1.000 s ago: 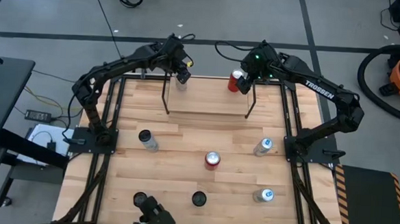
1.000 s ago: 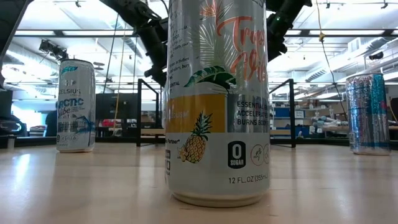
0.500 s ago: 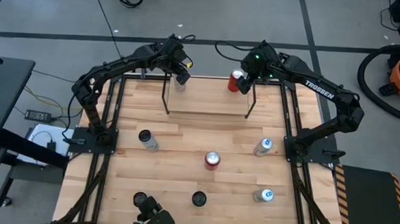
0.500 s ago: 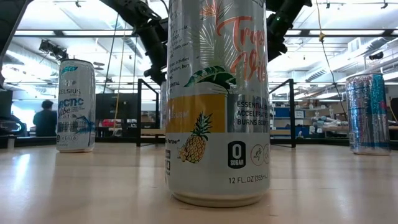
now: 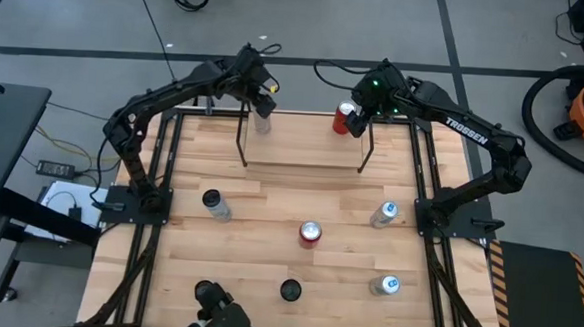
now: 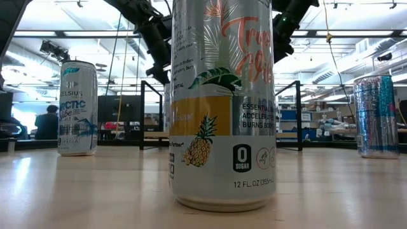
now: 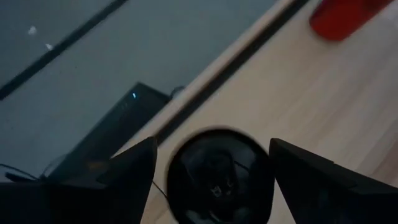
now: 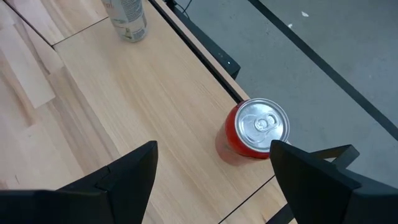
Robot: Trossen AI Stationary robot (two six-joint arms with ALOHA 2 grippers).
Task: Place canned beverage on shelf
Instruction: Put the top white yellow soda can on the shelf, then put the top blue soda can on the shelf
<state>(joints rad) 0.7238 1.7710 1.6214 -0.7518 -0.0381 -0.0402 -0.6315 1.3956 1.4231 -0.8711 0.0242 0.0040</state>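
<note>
Standing nearest the low camera, a tall can [image 6: 222, 105] fills the middle of the frame, showing a pineapple picture and the words "0 SUGAR", "12 FL. OZ (355 mL)" and "ESSENTIAL". At the left of that frame a white can [image 6: 77, 108] reads "CELSIUS" and "ARCTIC Vibe"; a silver-blue patterned can [image 6: 378, 116] stands at the right edge.

From above, the shelf [image 5: 303, 142] sits at the upper middle of the counter [image 5: 266, 272]. The left pincer [image 5: 262, 100] hangs with fingers apart directly over a pale can [image 5: 263, 123] standing at the shelf's upper-left corner, not gripping it. The right pincer [image 5: 358, 112], fingers spread, hovers just beside a red can [image 8: 256, 129] that stands close to the counter's back edge; "TROSSEN" is printed on that arm.

Open wood lies between the shelf and the five cans spread across the lower half of the counter.
</note>
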